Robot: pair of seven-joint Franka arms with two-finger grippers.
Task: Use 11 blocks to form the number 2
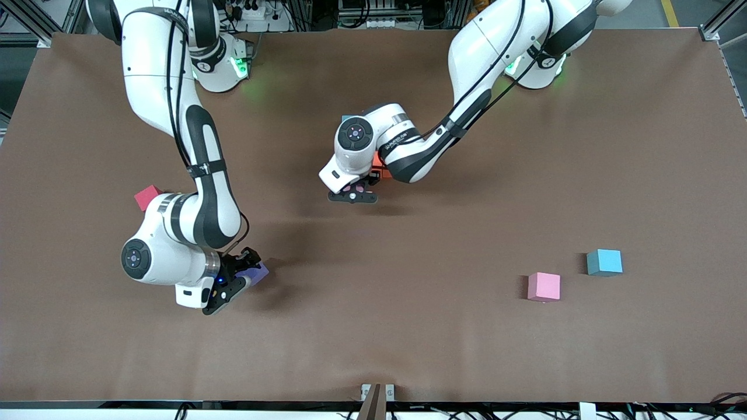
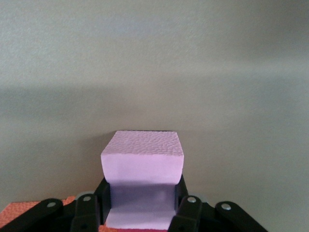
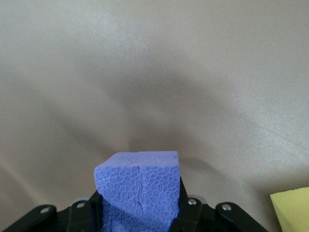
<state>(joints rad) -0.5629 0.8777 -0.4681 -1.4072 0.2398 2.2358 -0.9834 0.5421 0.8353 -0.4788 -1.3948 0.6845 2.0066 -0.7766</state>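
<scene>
Brown surface (image 1: 408, 326); left hand (image 2: 142, 212) clenches a light purple block (image 2: 143, 157) (orange half-hidden), right hand (image 3: 137, 215) a purple block (image 3: 137, 186).

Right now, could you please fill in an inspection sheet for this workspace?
Surface: brown table, matte.
Job's things: pink block and blue block sit apart toward the left arm's end; red block beside the right arm; yellow block in the right wrist view.
Clutter: nothing seen.
Grippers: left gripper shut on a light purple block; right gripper shut on a purple block.
Cables: black cables run along both arms.
Surroundings: metal frame at the table's edges.
</scene>
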